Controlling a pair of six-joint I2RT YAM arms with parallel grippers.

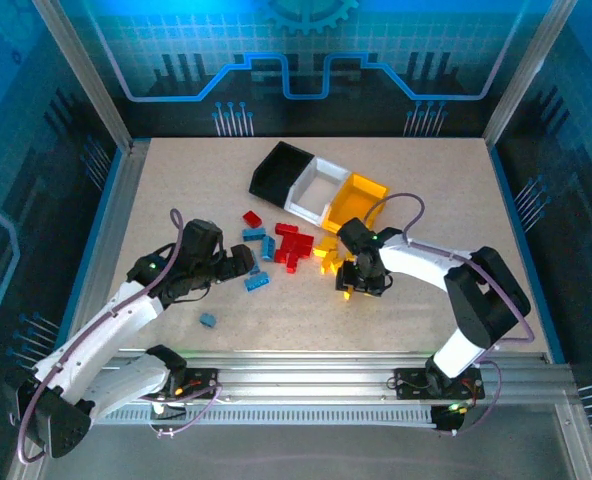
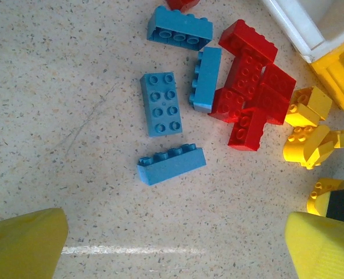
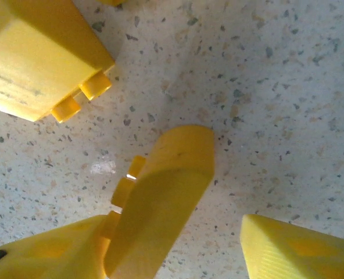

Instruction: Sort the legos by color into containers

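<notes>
Nearest us, our left jaws gape wide above blue legos (image 2: 160,103) on the surface (image 1: 426,180). Our right jaws, half open, straddle a yellow brick (image 3: 160,192) that touches one finger (image 3: 38,256). Red legos (image 1: 291,243) lie beyond, then the containers (image 1: 298,200).
</notes>
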